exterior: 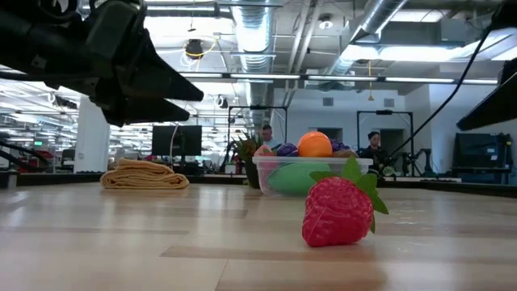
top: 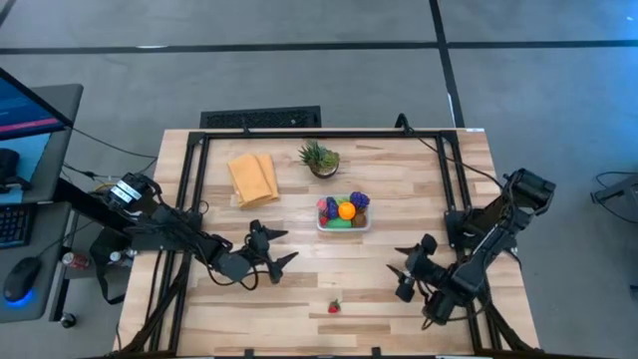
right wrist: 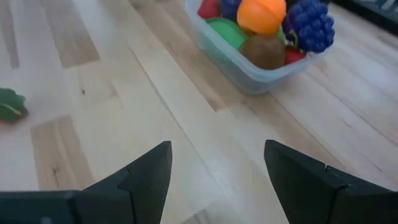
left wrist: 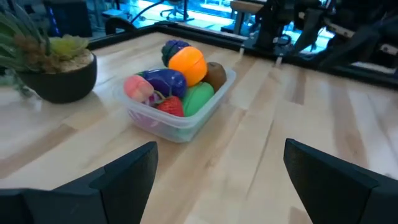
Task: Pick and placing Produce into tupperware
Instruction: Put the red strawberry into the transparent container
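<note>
Strawberry [top: 334, 306]: last loose piece of produce, lying alone on the bare counter [top: 399, 170] near its front edge, well apart from everything else; in the low view it rests on its side, leaves tipped up.
Box [top: 343, 224]: clear plastic, mid-counter, already heaped with fruit, an orange [top: 346, 210] on top, purple grapes [top: 359, 200] at one corner, green and red pieces beneath.
Left pincer [top: 282, 247]: empty, fingers spread wide, hovering to the left of box and strawberry, pointed toward the box.
Right pincer [top: 404, 267]: empty, also spread wide, above the counter on the other side, the strawberry's leaves just showing at the edge of its wrist view.
Step in hand: likely fetching the strawberry; either arm is near enough.
Doing it well: come straight down, close across the red body rather than the leaves, and set it gently into a gap so the pile does not spill.
Bystanders: potted plant [top: 319, 159] and folded cloth [top: 252, 178] behind the box, out of the way.
</note>
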